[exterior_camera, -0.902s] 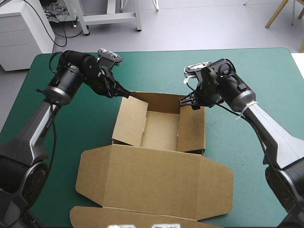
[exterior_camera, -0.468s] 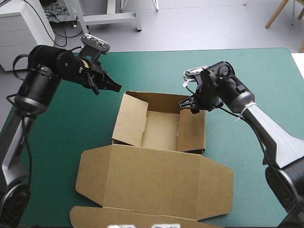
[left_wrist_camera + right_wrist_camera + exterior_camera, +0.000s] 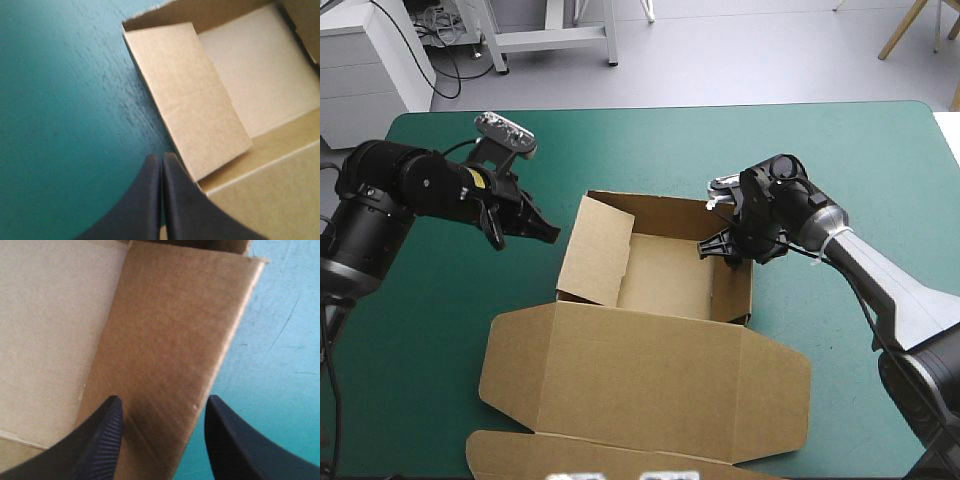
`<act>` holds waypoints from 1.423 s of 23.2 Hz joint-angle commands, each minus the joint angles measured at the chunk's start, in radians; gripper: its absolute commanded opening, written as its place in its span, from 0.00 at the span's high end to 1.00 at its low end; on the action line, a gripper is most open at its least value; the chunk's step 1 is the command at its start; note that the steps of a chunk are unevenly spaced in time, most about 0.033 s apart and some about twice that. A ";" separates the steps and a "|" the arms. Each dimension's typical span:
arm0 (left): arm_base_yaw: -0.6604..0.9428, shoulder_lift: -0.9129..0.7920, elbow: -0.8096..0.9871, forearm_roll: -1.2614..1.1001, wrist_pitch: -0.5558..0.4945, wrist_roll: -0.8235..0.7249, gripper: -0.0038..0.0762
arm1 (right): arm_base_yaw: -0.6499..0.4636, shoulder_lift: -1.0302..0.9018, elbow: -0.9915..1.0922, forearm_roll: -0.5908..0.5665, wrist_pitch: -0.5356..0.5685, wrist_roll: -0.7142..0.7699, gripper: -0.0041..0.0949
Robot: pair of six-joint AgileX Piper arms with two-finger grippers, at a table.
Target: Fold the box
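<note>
The box [image 3: 660, 285] sat in the middle of the teal-green cover [image 3: 840, 160], an open tray with its lid [image 3: 650, 375] lying flat on the near side. The right gripper [image 3: 717, 244] was at the box's right wall [image 3: 165, 340], its fingers spread apart with the board between them and not clamped on it. The left gripper [image 3: 551, 233] hung just beside the box's left side, fingers pressed together into one point and clear of the board. The left flap [image 3: 595, 250] leaned inward over the tray floor rather than lying flush.

The step in hand looked like gripping the right wall. To do it well, the right gripper would need to close squarely on the wall, away from the corner, so the board was held without buckling. The left gripper, closed as it was, seemed suited to pushing. In a push, its tip should meet the left flap flat and press evenly, with the right side braced so the box could not slide.
</note>
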 commanded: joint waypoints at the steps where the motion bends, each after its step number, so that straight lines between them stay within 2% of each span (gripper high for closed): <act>1: -0.004 -0.101 0.087 -0.020 -0.072 0.003 0.96 | 0.000 -0.041 -0.019 0.005 -0.018 0.002 0.55; 5: -0.004 -0.205 0.263 -0.020 -0.148 0.003 0.96 | 0.000 -0.017 -0.019 0.011 -0.022 0.016 0.61; 10: -0.004 -0.373 0.495 -0.020 -0.201 0.007 0.96 | 0.000 0.031 -0.019 0.043 -0.021 0.016 0.63; 11: -0.004 -0.405 0.545 -0.020 -0.213 0.016 0.96 | 0.000 0.031 -0.019 0.043 -0.023 0.008 0.67; 13: -0.004 -0.502 0.686 -0.024 -0.281 0.026 0.96 | 0.000 0.031 -0.019 0.036 -0.030 0.004 0.95; 14: -0.004 -0.542 0.742 -0.024 -0.304 0.026 0.96 | 0.000 0.031 -0.019 0.026 -0.030 0.004 0.97; 17: -0.004 -0.662 0.886 -0.031 -0.324 0.021 0.96 | 0.000 0.031 -0.019 0.020 -0.049 0.004 0.98; 19: -0.004 -0.749 0.972 -0.031 -0.324 -0.010 0.96 | -0.005 0.031 -0.020 0.068 -0.095 0.004 0.98; 23: -0.004 -0.888 1.055 -0.023 -0.290 -0.012 0.96 | -0.072 0.031 -0.036 0.082 -0.131 -0.007 0.98; 30: -0.004 -1.009 1.053 0.033 -0.205 -0.030 0.96 | -0.311 0.029 -0.121 0.039 0.003 -0.014 0.98; 33: -0.004 -1.037 1.055 0.069 -0.173 -0.030 0.96 | -0.437 0.020 -0.149 0.028 0.008 -0.014 0.98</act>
